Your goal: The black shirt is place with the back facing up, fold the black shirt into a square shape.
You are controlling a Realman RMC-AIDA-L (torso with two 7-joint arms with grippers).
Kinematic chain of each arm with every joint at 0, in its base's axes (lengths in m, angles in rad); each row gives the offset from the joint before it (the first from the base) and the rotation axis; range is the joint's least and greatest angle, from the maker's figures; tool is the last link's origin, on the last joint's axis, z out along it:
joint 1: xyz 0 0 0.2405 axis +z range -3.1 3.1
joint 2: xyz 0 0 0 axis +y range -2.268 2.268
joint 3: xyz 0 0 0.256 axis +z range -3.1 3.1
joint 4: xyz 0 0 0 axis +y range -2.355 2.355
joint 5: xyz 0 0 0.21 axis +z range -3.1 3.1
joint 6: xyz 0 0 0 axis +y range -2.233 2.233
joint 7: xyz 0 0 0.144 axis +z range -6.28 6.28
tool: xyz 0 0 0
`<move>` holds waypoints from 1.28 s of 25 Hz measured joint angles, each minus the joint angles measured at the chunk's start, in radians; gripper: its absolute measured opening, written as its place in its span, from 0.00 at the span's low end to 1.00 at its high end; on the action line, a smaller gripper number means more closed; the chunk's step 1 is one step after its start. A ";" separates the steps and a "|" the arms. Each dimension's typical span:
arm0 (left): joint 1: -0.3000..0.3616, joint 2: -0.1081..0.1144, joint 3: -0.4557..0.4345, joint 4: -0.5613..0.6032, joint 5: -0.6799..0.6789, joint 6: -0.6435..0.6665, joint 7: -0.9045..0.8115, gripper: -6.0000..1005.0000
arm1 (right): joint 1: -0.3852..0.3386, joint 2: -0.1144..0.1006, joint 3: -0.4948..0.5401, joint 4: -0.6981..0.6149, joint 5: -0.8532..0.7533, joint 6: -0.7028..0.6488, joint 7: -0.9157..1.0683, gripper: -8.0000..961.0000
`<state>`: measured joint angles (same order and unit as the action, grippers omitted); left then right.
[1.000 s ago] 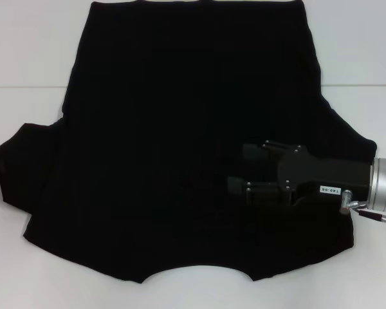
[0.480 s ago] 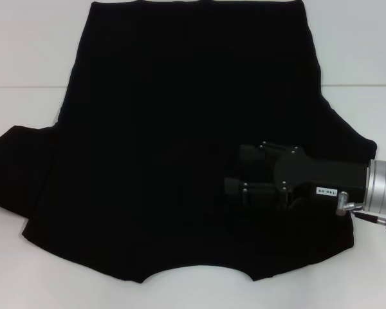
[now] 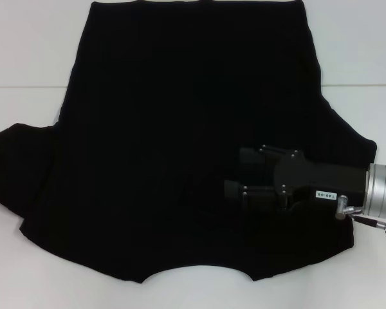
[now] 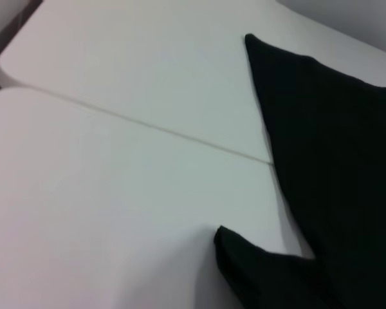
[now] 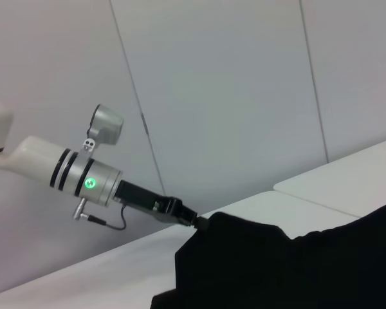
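Folding is barely begun: my right hand (image 3: pixel 235 174), fingers parted, hovers over the plain black soft-fabric shirt (image 3: pixel 180 129) on the white desk (image 3: pixel 26 51), needing a sleeve grip next; left hand's (image 5: pixel 202 223) grip I cannot tell.

The right tool (image 3: pixel 235 172) is matte black and boxy, with small screws and a white label (characters too small to read), on a silver wrist ring with a cyan light. The left tool (image 5: pixel 199 223) is black behind a white-silver cuff, green light, thin cable.

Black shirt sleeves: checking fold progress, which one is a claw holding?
The left sleeve of the black shirt: left claw pinches its raised tip. Right claw is open, gripping neither.
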<state>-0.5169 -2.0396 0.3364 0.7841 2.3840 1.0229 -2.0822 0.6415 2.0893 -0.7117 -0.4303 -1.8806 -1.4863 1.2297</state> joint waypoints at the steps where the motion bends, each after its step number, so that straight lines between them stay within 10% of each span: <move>1: -0.004 0.003 0.000 0.000 0.000 -0.002 0.001 0.01 | 0.000 0.000 0.000 0.002 0.000 0.000 -0.001 0.95; 32: -0.058 0.015 0.009 -0.011 0.039 -0.083 0.030 0.02 | -0.007 0.000 0.000 0.007 0.000 -0.008 -0.003 0.95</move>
<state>-0.5747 -2.0249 0.3452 0.7733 2.4227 0.9401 -2.0524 0.6350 2.0892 -0.7118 -0.4233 -1.8806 -1.4943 1.2271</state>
